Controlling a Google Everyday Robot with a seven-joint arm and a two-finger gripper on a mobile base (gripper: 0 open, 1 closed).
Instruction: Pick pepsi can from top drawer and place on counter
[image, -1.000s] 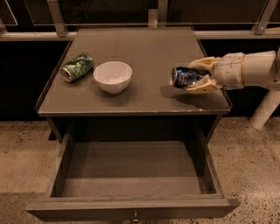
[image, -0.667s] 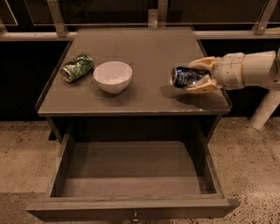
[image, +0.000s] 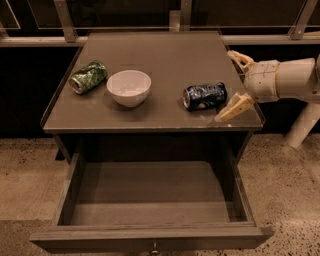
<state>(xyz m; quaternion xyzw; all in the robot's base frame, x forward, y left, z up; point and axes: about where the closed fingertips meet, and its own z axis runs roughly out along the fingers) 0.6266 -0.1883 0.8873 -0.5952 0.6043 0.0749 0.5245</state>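
Note:
The pepsi can (image: 204, 96), dark blue and dented, lies on its side on the right part of the counter (image: 165, 60). My gripper (image: 235, 84) is open just to the right of the can, at the counter's right edge. One finger (image: 233, 107) rests near the front right corner and the other (image: 240, 58) reaches farther back. Neither touches the can. The top drawer (image: 150, 200) stands pulled out below the counter, and its flat bottom is bare. A small knob (image: 154, 247) shows on its front.
A green patterned can (image: 88, 76) lies on its side at the counter's left. A white bowl (image: 129, 87) stands beside it, left of the pepsi can. A railing (image: 150, 37) runs behind the counter. The speckled floor (image: 290, 200) surrounds the drawer.
My gripper has let go of the pepsi can and opened. It has stayed almost in place. The can now lies free on the counter.

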